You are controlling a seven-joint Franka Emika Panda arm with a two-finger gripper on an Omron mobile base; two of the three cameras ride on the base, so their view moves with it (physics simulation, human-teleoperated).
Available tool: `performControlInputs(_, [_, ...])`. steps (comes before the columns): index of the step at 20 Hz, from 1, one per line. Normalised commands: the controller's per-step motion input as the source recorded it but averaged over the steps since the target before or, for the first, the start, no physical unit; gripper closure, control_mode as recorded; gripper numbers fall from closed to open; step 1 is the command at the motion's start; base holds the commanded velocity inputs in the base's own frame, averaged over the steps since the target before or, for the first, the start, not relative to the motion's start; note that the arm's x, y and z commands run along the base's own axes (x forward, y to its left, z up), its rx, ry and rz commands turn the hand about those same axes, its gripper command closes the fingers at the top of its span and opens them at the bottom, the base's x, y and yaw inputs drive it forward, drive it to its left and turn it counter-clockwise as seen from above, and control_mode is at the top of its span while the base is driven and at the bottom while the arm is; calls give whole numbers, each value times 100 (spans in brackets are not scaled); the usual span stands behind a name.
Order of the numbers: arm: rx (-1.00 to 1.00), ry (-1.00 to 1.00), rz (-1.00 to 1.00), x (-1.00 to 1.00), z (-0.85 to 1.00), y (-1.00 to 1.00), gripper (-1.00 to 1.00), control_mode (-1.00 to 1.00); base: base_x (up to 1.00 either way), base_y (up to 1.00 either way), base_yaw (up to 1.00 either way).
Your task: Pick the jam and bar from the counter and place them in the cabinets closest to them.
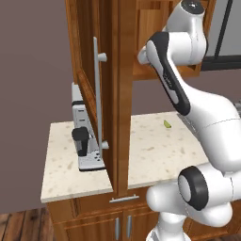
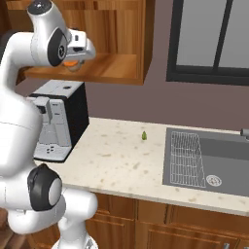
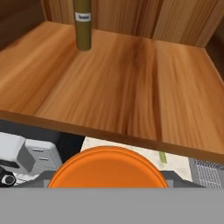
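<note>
If you are letting go too soon, the jam [image 3: 107,168] your end effector [image 2: 73,62] is gripping is falling short of the shelf [image 3: 131,83].

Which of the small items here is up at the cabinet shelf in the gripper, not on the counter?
The jam, the orange jar at the gripper by the shelf edge. The yellow-green sliver lies on the counter.

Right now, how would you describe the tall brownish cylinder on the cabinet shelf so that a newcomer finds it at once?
Start at the open brown wooden wall cabinet above the beige speckled counter. On its plain shelf, toward the back corner seen at the upper left of the hand view, stands an upright olive-brown cylinder with a small pale label. It is tall and slim, unlike the squat orange jam jar at the gripper.
</note>
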Motion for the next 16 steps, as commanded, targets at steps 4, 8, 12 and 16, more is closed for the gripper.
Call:
performControlInputs(4, [0, 1, 0, 22, 0, 0, 100, -100, 0, 0, 0])
performControlInputs(8, [0, 0, 0, 16, -3, 0, 100, -100, 0, 0, 0])
performControlInputs(12, [0, -3, 0, 14, -13, 0, 100, -100, 0, 0, 0])
performControlInputs(16, [0, -6, 0, 11, -16, 0, 100, -100, 0, 0, 0])
